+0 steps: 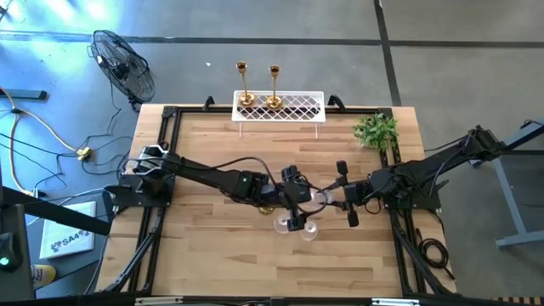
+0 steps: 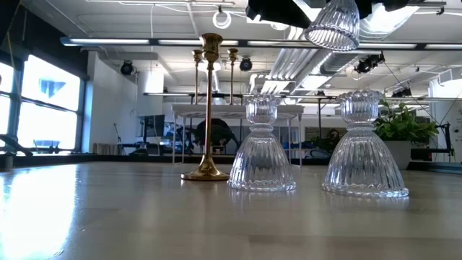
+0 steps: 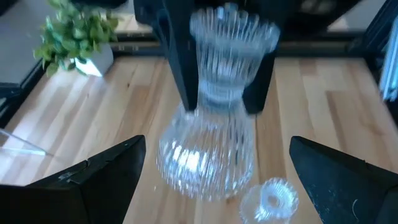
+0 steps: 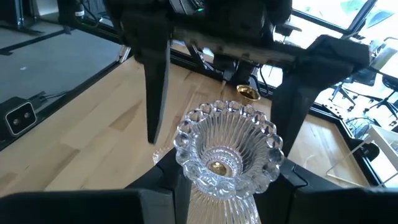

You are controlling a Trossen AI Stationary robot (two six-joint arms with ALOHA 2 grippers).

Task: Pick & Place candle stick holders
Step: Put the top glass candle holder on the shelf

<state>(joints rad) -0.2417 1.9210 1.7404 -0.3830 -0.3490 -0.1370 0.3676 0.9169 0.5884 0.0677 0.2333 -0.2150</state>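
Note:
My right gripper (image 1: pixel 330 197) is shut on a clear glass holder (image 2: pixel 332 24), lifted high over the table's middle. My left gripper (image 1: pixel 304 202) is open; its fingers (image 4: pixel 157 81) stand on either side of that holder without touching it. Two more glass holders (image 2: pixel 261 148) (image 2: pixel 364 148) stand on their flared bases on the table below. One gold holder (image 2: pixel 209 108) stands on its round base behind them, under my left arm. Two gold holders (image 1: pixel 242 81) (image 1: pixel 274 85) stand on the white lattice rack (image 1: pixel 297 106) at the far edge. My right gripper pinches the glass holder's narrow stem (image 3: pixel 217 93), just under its top cup, between its two fingers (image 3: pixel 180 68). The fingers come about level from the table's right side. The holder is lifted clear, roughly upright, with its flared base (image 3: pixel 205 155) down.
A small green plant (image 1: pixel 376 130) sits at the far right of the table. A black frame (image 1: pixel 170 127) runs along the table's edges. A fan (image 1: pixel 123 64) stands on the floor beyond the far left corner.

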